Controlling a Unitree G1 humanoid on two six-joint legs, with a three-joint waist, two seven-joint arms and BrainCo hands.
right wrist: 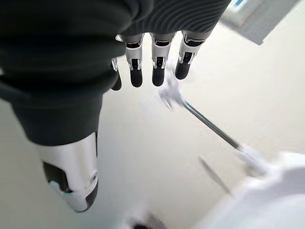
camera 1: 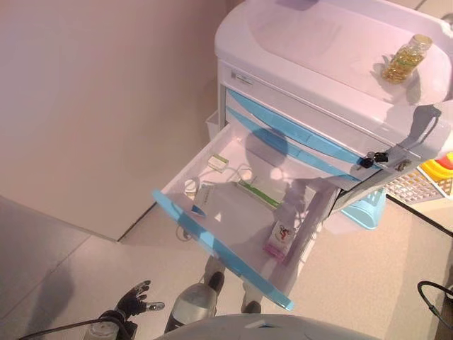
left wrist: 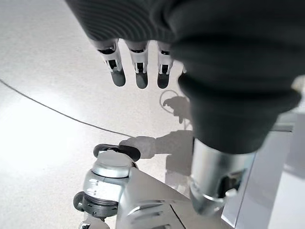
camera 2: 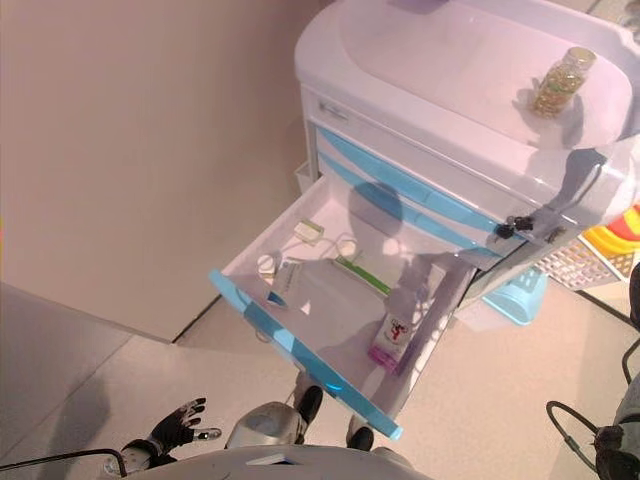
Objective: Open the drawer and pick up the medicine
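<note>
Your fingers [left wrist: 138, 71] on the left hand [camera 1: 134, 300] hang straight and relaxed over the bare floor, gripping nothing, low at your left side. The right hand [right wrist: 152, 57] is the same: fingers straight and loose, empty, with pale floor past them in its wrist view; neither head view shows it.

Around you, the biggest thing is the floor [camera 1: 64, 262], pale, smooth and glossy, with a thin dark seam running across it. A plain, light-coloured wall [camera 1: 99, 92] rises on your left and meets the floor along a straight edge.

Ahead stands a white cart [camera 1: 333, 42] with blue-trimmed drawer fronts and a rounded, rimmed top. Its lowest visible drawer [camera 1: 219, 248] is pulled fully out toward you, with its blue front edge nearest you. The drawers above it are closed.

Beside the cart on the right sit a light blue basket [camera 1: 368, 209] on the floor and a white grid tray [camera 1: 414, 185] with yellow and red pieces [camera 1: 442, 166] behind it.

Inside the open drawer, a pink-and-white medicine box [camera 1: 279, 239] stands at the right end, just behind the front edge. A green strip [camera 1: 258, 193] lies mid-drawer, with small white items [camera 1: 202, 185] at the left end.

On the cart top, near its right rim, a clear bottle of yellow capsules [camera 1: 405, 59] stands upright, well apart from both hands.
</note>
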